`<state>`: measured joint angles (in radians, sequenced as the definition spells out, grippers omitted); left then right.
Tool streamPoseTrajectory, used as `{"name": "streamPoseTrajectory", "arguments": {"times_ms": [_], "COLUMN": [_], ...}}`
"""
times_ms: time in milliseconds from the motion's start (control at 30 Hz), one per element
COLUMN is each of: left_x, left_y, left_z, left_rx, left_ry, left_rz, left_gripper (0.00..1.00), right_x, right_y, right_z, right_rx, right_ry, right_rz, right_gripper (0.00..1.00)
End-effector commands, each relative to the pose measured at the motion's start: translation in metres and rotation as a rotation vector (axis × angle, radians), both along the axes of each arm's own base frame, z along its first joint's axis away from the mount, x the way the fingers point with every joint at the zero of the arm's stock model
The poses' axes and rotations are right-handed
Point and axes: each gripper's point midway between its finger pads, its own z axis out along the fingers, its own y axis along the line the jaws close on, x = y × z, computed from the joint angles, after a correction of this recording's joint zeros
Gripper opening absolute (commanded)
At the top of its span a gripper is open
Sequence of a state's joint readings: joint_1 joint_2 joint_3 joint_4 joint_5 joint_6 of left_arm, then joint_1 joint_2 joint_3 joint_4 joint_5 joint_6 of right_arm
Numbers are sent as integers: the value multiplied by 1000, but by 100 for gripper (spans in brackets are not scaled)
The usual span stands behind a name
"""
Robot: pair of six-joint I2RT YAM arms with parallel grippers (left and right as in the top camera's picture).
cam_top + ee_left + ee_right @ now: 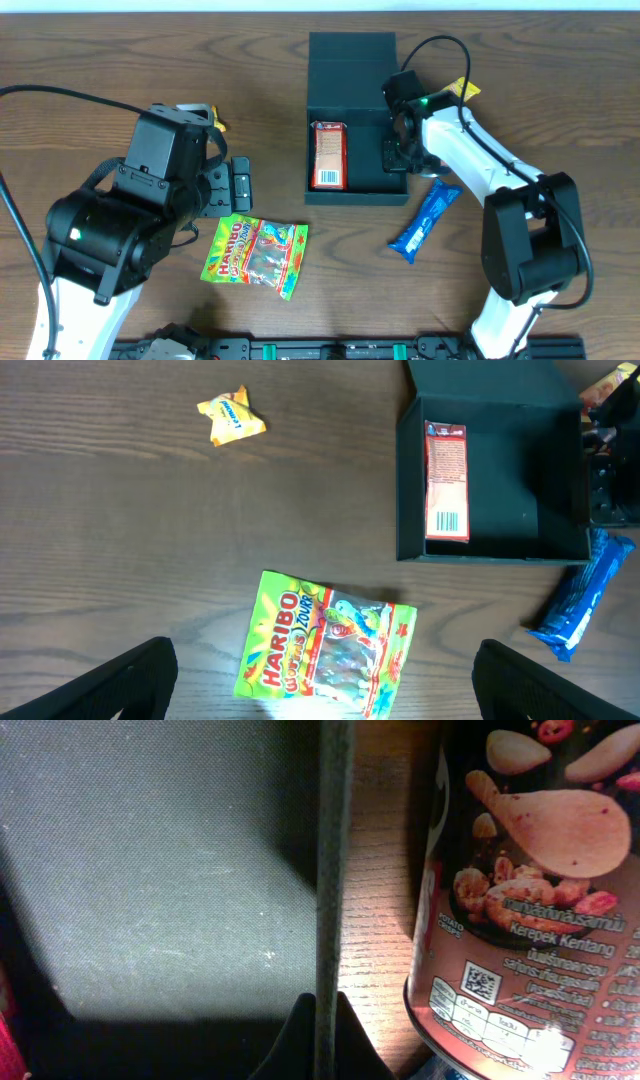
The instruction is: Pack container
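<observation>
The dark teal container [355, 194] stands open at the table's middle back, lid flap folded back. A red snack packet [329, 155] lies inside along its left wall; it also shows in the left wrist view [446, 480]. My right gripper [397, 158] is shut on the container's right wall, whose edge [335, 870] runs between the fingers [322, 1042]. A brown chips can [530, 910] lies just outside that wall. My left gripper [320, 695] is open and empty above a green Haribo bag [325, 650], in front of and left of the container [490, 550].
A blue wrapper [425, 220] lies right of the container's front corner. A small yellow packet [231, 415] lies at the far left, and another yellow packet [462, 90] lies behind the right arm. The Haribo bag [256, 255] is near the front edge.
</observation>
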<state>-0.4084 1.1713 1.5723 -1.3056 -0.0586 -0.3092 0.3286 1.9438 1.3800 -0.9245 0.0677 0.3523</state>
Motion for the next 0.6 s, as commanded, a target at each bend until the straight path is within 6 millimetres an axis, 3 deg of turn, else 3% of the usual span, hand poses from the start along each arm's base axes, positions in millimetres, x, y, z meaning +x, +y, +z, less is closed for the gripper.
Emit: {"name": "streamPoseTrajectory", "arguments": {"times_ms": [0, 100, 167, 267, 367, 433, 500, 567], "left_x": [1, 1, 1, 1, 1, 1, 1, 1], "left_y": [1, 1, 1, 1, 1, 1, 1, 1], "left_z": [4, 4, 4, 4, 4, 4, 4, 4], "left_rx": [6, 6, 6, 6, 6, 6, 6, 6], "left_ry": [-11, -11, -11, -11, -11, -10, -11, -11], "left_rz": [-11, -11, -11, -10, -11, -11, -11, -11], "left_gripper": [95, 95, 95, 95, 95, 95, 95, 95], "right_x": [-10, -3, -1, 1, 1, 5, 9, 10], "right_y": [6, 7, 7, 2, -13, -29, -47, -61], "right_z": [-10, 2, 18, 62, 109, 133, 140, 135], "right_rx": [9, 21, 26, 27, -8, -68, -99, -74], "right_ry": [31, -16, -56, -165, -299, -379, -395, -365], "right_rz": [36, 36, 54, 52, 41, 57, 102, 98], "right_gripper": [1, 6, 34, 56, 56, 66, 70, 72]}}
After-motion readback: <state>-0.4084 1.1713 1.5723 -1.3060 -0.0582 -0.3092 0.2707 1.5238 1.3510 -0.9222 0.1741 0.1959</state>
